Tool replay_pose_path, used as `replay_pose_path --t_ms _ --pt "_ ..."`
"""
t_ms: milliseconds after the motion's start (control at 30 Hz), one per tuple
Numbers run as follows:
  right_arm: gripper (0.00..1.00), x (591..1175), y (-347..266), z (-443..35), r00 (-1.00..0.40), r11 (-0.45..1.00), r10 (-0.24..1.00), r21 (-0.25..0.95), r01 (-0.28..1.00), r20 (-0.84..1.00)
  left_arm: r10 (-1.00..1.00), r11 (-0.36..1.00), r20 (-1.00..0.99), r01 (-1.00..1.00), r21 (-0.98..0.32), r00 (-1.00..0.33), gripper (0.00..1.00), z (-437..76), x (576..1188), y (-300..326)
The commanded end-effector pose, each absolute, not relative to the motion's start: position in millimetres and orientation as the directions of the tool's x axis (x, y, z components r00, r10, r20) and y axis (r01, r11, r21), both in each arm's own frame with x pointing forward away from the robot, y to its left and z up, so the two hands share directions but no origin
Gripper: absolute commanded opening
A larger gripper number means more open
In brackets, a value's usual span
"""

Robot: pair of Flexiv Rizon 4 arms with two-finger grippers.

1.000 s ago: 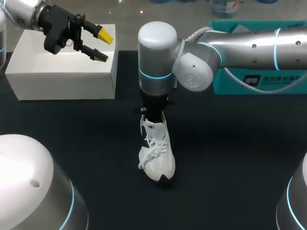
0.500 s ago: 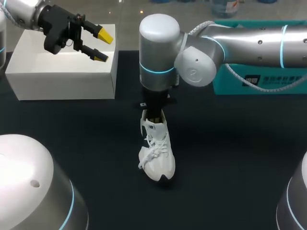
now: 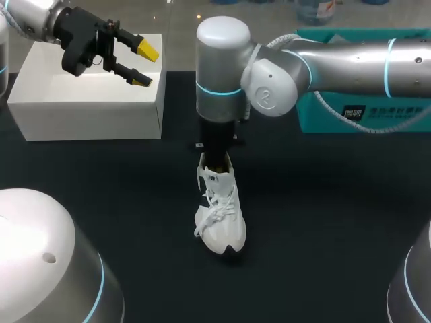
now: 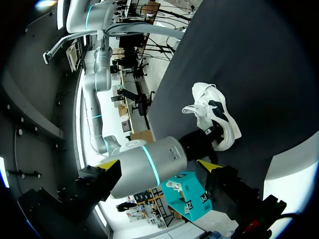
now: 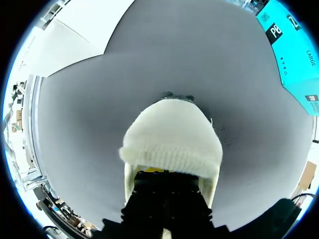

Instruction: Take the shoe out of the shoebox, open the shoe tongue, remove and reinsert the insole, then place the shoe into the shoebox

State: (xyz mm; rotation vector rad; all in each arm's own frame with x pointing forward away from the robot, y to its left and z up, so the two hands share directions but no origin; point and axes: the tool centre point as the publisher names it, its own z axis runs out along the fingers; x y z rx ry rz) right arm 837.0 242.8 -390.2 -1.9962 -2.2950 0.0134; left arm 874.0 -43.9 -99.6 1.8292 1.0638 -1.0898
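Right gripper (image 5: 160,172) down in shoe (image 3: 221,215) on tabletop (image 3: 323,222), grip unclear; left gripper (image 3: 144,64) fingers apart over white box (image 3: 81,108).

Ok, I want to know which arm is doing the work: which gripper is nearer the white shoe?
Right. The right gripper is down in the opening of the shoe; the left gripper hangs open above the white box, far off.

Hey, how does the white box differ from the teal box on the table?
The white box is plain; the teal box carries print. The white box sits far left, below the open left gripper; the teal box sits far right, partly hidden behind the right arm. Both are rectangular and stand along the table's far edge.
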Motion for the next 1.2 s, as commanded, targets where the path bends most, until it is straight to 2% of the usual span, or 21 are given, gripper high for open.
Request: replay_pose_path --t_ms 33,300,767,800,833,867,900,933,967,1000,1200 --pt "0.00 837.8 238.4 -366.0 -0.136 0.142 0.989 -0.102 0.985 0.062 0.278 -0.383 -0.914 0.907 0.177 0.296 1.00 -99.2 874.8 -43.6" --pt "0.00 835.8 233.7 -348.3 -0.121 0.129 0.991 -0.207 0.970 0.051 0.278 -0.383 -0.914 0.907 0.177 0.296 1.00 -99.2 874.8 -43.6" --pt "0.00 814.7 239.3 -342.1 -0.096 0.110 0.993 -0.287 0.952 0.063 0.278 -0.383 -0.914 0.907 0.177 0.296 1.00 -99.2 874.8 -43.6" --pt "0.07 813.3 239.3 -341.8 -0.094 0.109 0.993 -0.292 0.950 0.066 0.278 -0.383 -0.914 0.907 0.177 0.296 1.00 -99.2 874.8 -43.6" --pt "0.31 812.0 239.2 -341.5 -0.093 0.109 0.993 -0.293 0.950 0.067 0.278 -0.383 -0.914 0.907 0.177 0.296 1.00 -99.2 874.8 -43.6" --pt "0.42 810.9 239.4 -341.0 -0.089 0.106 0.994 -0.301 0.948 0.070 0.278 -0.383 -0.914 0.907 0.177 0.296 1.00 -99.2 874.8 -43.6" --pt "0.47 809.6 239.9 -340.9 -0.089 0.107 0.993 -0.303 0.947 0.072 0.278 -0.383 -0.914 0.907 0.177 0.296 1.00 -99.2 874.8 -43.6" --pt "0.65 808.4 240.2 -340.7 -0.091 0.109 0.993 -0.309 0.945 0.070 0.278 -0.383 -0.914 0.907 0.177 0.296 1.00 -99.2 874.8 -43.6" --pt "0.88 807.0 240.7 -340.5 -0.091 0.109 0.993 -0.310 0.945 0.071 0.278 -0.383 -0.914 0.907 0.177 0.296 1.00 -99.2 874.8 -43.6" --pt "1.00 806.1 241.0 -340.2 -0.091 0.109 0.993 -0.310 0.944 0.073 0.278 -0.383 -0.914 0.907 0.177 0.296 1.00 -99.2 874.8 -43.6" --pt "1.00 802.9 240.4 -343.1 -0.087 0.110 0.993 -0.320 0.941 0.086 0.278 -0.383 -0.914 0.907 0.177 0.296 1.00 -99.2 874.8 -43.6"
